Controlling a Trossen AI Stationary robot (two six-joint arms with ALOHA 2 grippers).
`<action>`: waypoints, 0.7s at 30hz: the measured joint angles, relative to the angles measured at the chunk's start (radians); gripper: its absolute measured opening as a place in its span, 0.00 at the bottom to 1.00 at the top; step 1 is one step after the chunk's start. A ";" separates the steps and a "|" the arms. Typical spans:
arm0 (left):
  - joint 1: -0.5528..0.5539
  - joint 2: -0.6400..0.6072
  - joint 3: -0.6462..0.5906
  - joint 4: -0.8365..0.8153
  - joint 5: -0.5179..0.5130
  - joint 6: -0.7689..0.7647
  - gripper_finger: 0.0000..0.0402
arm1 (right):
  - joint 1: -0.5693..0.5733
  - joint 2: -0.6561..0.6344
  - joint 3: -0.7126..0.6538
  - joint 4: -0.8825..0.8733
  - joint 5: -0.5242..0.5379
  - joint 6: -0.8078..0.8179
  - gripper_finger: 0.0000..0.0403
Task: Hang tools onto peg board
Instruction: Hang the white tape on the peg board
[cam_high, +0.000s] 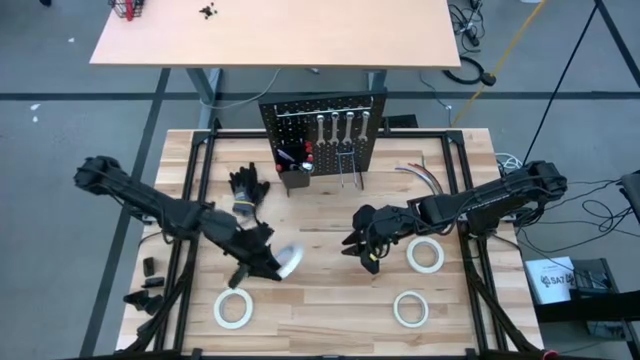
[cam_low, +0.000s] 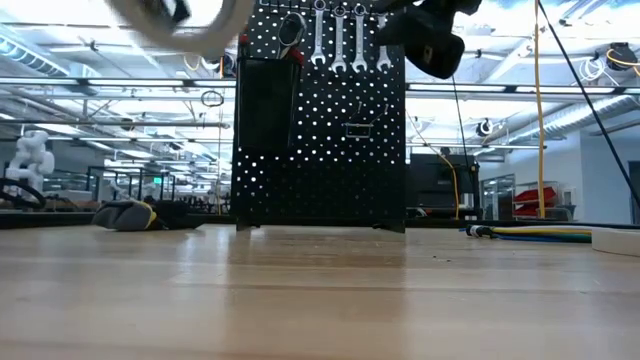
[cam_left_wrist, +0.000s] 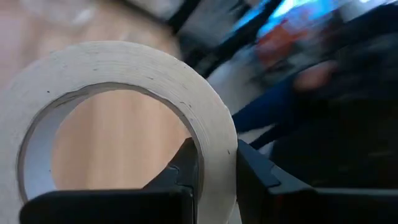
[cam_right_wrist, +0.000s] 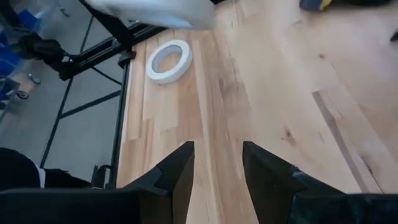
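The left hand (cam_high: 268, 262) pinches the wall of a white tape roll (cam_left_wrist: 118, 81), one finger inside the ring, lifted above the bench (cam_high: 330, 215). The right hand (cam_high: 365, 245) hovers half open, empty.

I saw even overhead light and soft shadows on the surface (cam_high: 330, 215). The low view was backlit by ceiling strips, leaving the peg board (cam_low: 320, 120) a silhouette. The held tape roll (cam_left_wrist: 124, 124) smeared; background behind it blurred.

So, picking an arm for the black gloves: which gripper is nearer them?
Left. The left gripper, shut on a tape roll, sits just below the black gloves; the right gripper is farther across the table.
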 joint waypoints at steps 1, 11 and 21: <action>0.006 -0.009 0.000 0.051 0.027 0.001 0.14 | 0.000 0.000 0.000 0.005 0.000 -0.017 0.33; 0.041 -0.022 0.000 0.302 0.164 0.009 0.14 | -0.005 0.003 0.000 0.279 -0.001 -0.272 0.33; 0.042 -0.020 0.000 0.406 0.217 0.000 0.14 | 0.018 0.003 0.000 0.649 -0.007 -0.748 0.33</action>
